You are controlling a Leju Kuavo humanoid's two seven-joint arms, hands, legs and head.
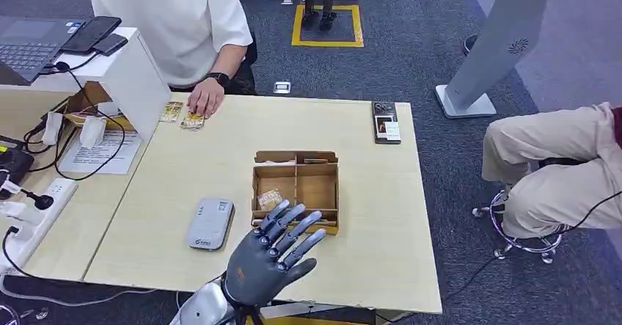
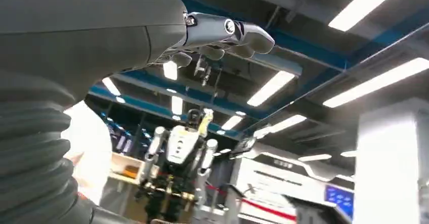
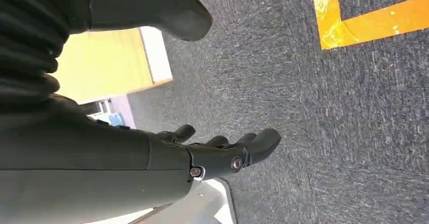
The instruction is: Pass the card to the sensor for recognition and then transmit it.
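My left hand [image 1: 275, 255] hovers over the table's near edge with its fingers spread and nothing in them, the fingertips reaching toward the wooden divided box [image 1: 296, 188]. A card [image 1: 269, 199] lies in the box's near left compartment. The grey card sensor [image 1: 210, 223] lies flat on the table just left of the hand. In the left wrist view the left hand [image 2: 222, 34] points up at the ceiling, holding nothing. My right hand [image 3: 222, 150] hangs over the dark carpet, fingers loosely apart and empty.
A person in a white shirt sits at the far side, a hand [image 1: 205, 99] resting by several cards [image 1: 182, 115]. A phone [image 1: 386, 122] lies at the far right of the table [image 1: 381, 215]. A laptop [image 1: 28, 42] and cables [image 1: 44, 156] fill the left desk. Another person's legs [image 1: 557, 171] are at right.
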